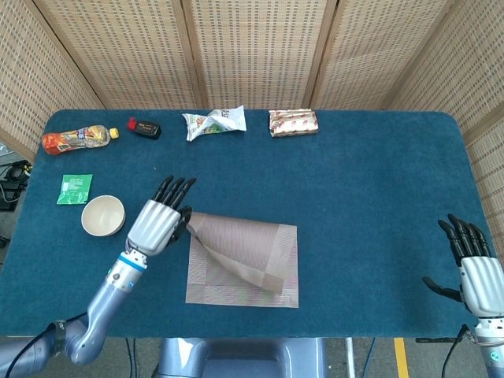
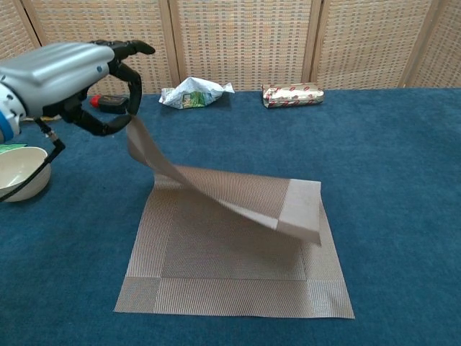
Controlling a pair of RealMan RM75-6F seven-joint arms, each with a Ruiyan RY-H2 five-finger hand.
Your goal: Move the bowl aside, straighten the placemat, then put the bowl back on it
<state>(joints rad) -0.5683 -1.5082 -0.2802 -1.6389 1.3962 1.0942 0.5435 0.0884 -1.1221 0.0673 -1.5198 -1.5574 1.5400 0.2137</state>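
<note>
Pinching placemat (image 2: 238,245) corner, left hand (image 2: 68,72) holds it raised above table (image 1: 370,181); folded flap peels up, rest lies flat. Bowl (image 1: 103,215) sits just left of hand, off mat. Right hand (image 1: 475,272) empty, fingers spread, near table's right edge.

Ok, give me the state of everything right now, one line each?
left robot hand: raised, gripping a placemat corner
placemat: folded flap lifted, rest flat on table
bowl: upright, set aside left of the mat
right robot hand: open, holding nothing
bottle: lying on its side
</note>
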